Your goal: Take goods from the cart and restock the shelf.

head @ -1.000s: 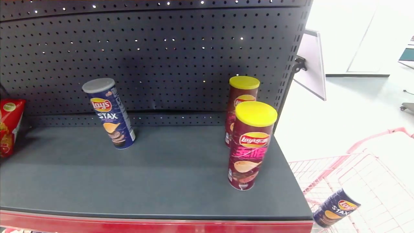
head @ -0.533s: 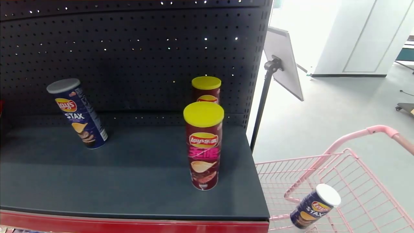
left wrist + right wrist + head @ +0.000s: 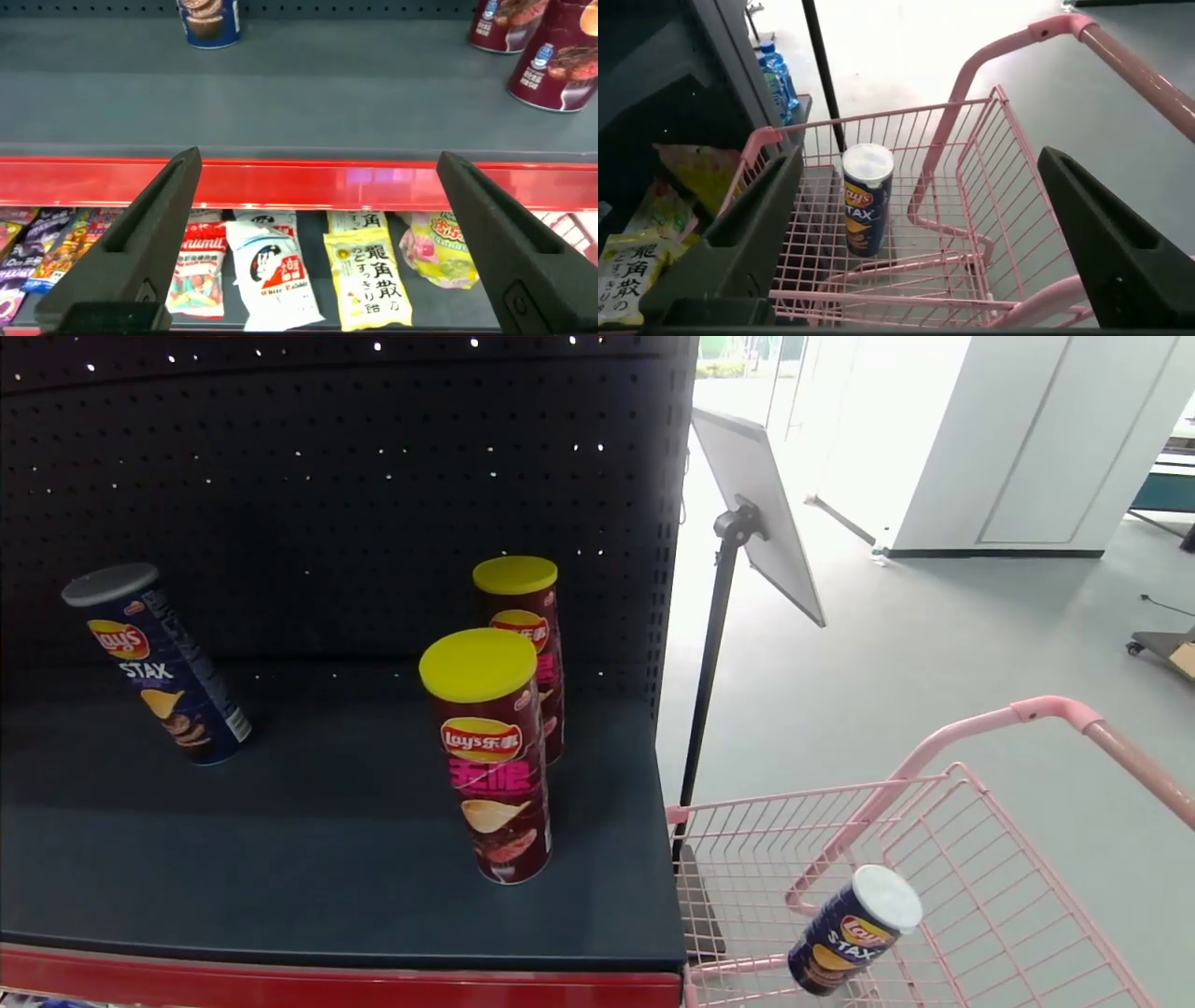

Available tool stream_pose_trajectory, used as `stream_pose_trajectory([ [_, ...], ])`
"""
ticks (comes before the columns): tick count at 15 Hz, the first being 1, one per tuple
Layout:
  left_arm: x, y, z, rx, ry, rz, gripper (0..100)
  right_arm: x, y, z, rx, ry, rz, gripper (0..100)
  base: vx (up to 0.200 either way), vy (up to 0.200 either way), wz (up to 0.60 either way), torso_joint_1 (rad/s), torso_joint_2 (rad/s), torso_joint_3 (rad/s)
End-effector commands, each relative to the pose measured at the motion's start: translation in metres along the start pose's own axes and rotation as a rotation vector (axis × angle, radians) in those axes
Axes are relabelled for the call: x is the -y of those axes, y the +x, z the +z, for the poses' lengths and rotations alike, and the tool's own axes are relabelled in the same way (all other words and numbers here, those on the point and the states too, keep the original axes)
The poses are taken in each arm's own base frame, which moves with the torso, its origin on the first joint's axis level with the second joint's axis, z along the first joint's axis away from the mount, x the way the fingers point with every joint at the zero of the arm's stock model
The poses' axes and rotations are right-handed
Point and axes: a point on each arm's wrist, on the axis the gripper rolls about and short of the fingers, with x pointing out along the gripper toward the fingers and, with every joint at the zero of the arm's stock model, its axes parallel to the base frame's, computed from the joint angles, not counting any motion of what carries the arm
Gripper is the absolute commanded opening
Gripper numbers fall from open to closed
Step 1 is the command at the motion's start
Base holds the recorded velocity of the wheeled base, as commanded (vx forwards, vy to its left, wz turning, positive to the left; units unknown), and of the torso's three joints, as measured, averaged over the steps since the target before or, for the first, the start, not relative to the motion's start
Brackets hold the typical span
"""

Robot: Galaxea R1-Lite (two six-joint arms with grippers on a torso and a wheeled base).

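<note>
Right wrist view: right gripper [image 3: 922,159] wide, facing dark-blue cylindrical chip can [image 3: 865,201] upright at shelf-side corner of pink wire cart [image 3: 887,117]; left gripper [image 3: 320,159] wide. Risk: off-centre pinch rolls can.

Both grippers are wide open on my end. My left gripper [image 3: 318,157] has its two dark fingers [image 3: 140,243] splayed far apart, pointing roughly level and forward. My right gripper [image 3: 922,154] is the same, fingers [image 3: 1106,243] spread wide, angled downward a bit.
</note>
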Motion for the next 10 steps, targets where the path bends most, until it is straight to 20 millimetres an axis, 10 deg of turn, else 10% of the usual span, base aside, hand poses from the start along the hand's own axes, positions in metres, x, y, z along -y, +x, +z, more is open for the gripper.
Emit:
stream_pose_trajectory([
  [1,0.0,0.0001,0.0001,0.0,-0.001,0.002,100,0.0,0.0001,0.0,-0.001,0.0,0.0,100,0.0,0.0,0.0,0.0,0.0,0.0],
  [10,0.0,0.0001,0.0001,0.0,-0.004,0.003,100,0.0,0.0001,0.0,-0.001,0.0,0.0,100,-0.111,0.0,0.0,0.002,0.0,0.002],
])
